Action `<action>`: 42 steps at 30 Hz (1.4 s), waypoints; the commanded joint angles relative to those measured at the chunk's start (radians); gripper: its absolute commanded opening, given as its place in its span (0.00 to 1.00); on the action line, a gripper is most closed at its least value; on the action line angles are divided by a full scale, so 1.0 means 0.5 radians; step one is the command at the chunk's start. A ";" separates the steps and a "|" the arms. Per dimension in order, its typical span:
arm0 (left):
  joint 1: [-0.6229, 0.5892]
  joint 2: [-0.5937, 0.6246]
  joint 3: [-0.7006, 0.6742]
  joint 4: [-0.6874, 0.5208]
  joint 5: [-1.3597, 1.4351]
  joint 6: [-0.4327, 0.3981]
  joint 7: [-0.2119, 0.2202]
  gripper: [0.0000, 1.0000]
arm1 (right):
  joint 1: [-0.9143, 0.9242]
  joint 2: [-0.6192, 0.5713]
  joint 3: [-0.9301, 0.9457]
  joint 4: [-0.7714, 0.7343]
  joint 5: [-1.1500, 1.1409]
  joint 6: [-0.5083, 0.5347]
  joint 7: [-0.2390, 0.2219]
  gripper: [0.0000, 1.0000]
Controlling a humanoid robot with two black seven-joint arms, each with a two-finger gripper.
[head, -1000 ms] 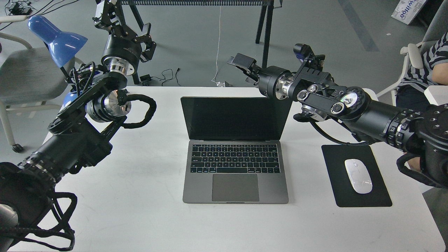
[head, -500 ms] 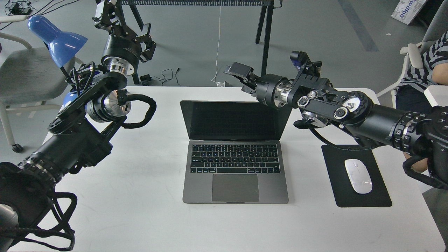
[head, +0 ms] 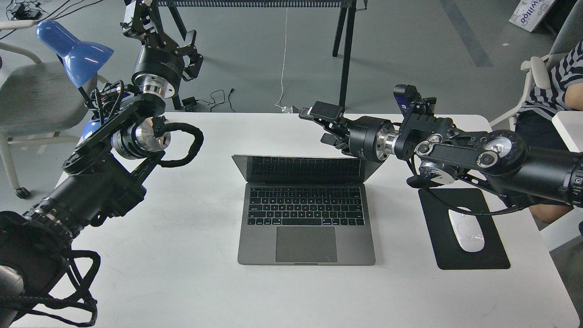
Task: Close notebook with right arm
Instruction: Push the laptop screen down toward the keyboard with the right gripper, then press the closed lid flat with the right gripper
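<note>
1. Head view: a white counter (head: 182, 282) fills most of the picture.
2. The notebook (head: 306, 218) sits in the middle of the counter. Its base lies flat, with the trackpad toward the near edge.
3. The lid (head: 306, 169) stands roughly upright. It is only partly open. The dark screen shows the keys like a mirror.
4. The right arm (head: 478, 157) comes in from the right edge and reaches across toward the far edge of the counter.
5. The right claw (head: 322, 124) is above and just behind the top right part of the lid. Its fingers look spread apart, one up high and one lower down. I cannot tell if the claw touches the lid.
6. A black mouse pad (head: 469, 255) lies near the right edge of the counter. A white mouse (head: 466, 234) rests on it. The right arm passes over the far end of the pad.
7. The left arm (head: 91, 191) comes in from the near left corner and bends up past the far left corner.
8. The left claw (head: 155, 27) is high up, past the far edge, well away from the notebook. It is dark and turned away, but its fingers are spread wide apart.
9. A blue lamp (head: 75, 48) stands beside the far left corner.
</note>
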 commanded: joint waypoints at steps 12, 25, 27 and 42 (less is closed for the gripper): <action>0.000 0.000 0.000 0.000 0.001 0.000 0.000 1.00 | -0.239 -0.028 -0.004 0.204 -0.001 -0.034 -0.003 1.00; 0.000 0.000 0.000 0.000 0.001 0.000 0.000 1.00 | -0.469 -0.012 -0.004 0.204 -0.017 -0.034 0.003 1.00; 0.000 0.000 0.000 0.000 0.001 0.000 0.000 1.00 | -0.491 -0.012 -0.004 0.204 -0.017 -0.034 0.003 1.00; 0.000 0.000 0.000 -0.003 0.001 0.000 0.000 1.00 | -0.650 -0.016 -0.001 0.152 -0.038 -0.037 0.003 1.00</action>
